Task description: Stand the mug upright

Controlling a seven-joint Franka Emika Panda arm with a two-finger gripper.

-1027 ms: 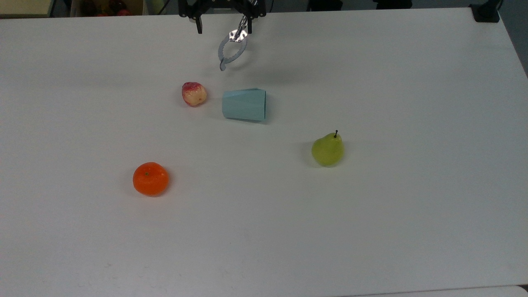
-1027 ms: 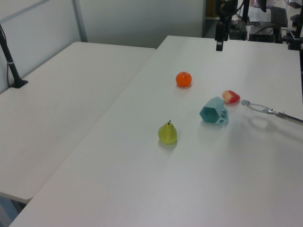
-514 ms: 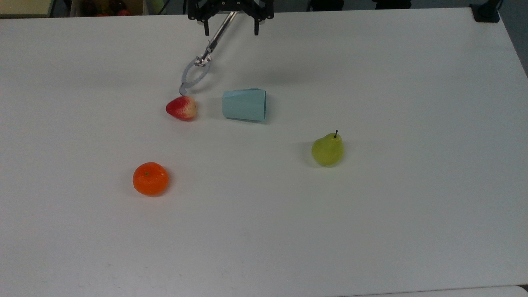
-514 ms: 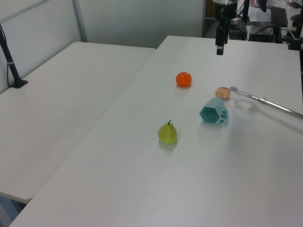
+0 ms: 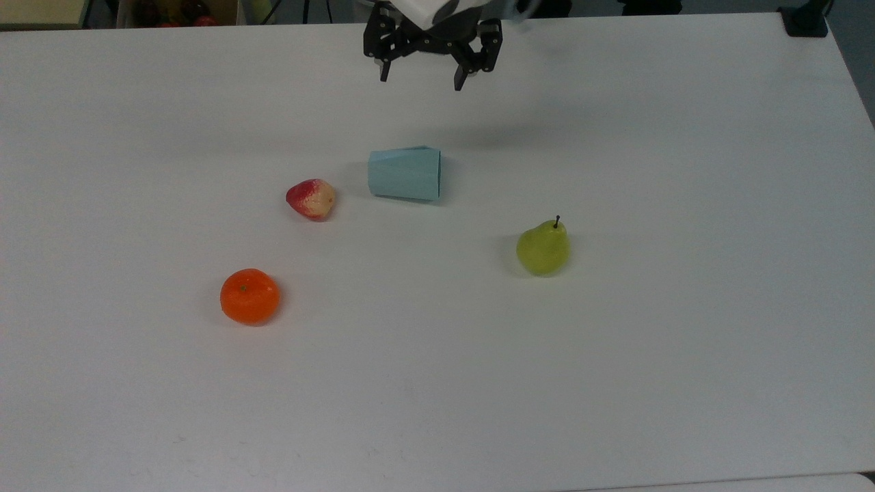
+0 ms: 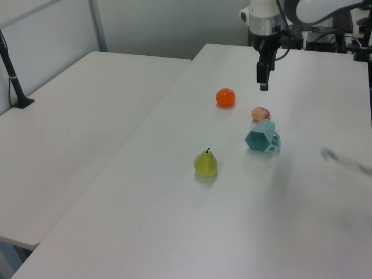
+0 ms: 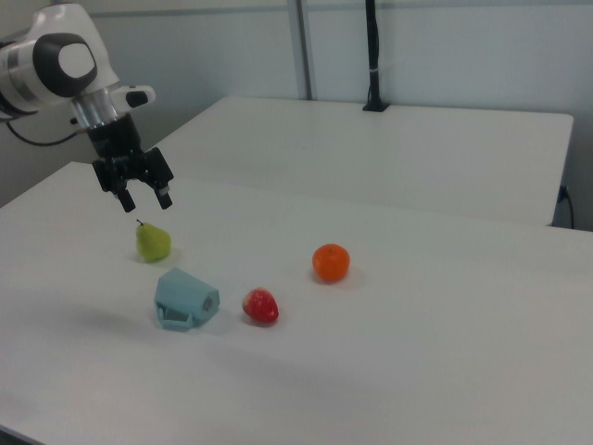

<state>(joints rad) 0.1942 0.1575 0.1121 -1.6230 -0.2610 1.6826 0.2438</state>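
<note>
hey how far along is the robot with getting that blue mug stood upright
Nothing looks done yet: the mug lies on its side on the table, beside the strawberry. In hand: the gripper hangs open and empty above the table, apart from the mug. Left: reaching the mug, grasping it, tipping it onto its base and letting go.

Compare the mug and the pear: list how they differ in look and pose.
The mug is pale blue with flat angular facets; the pear is yellow-green, rounded and has a dark stem. The mug lies on its side; the pear stands upright, stem up. The mug looks somewhat larger than the pear. Both rest on the white table, untouched by the tool.
</note>
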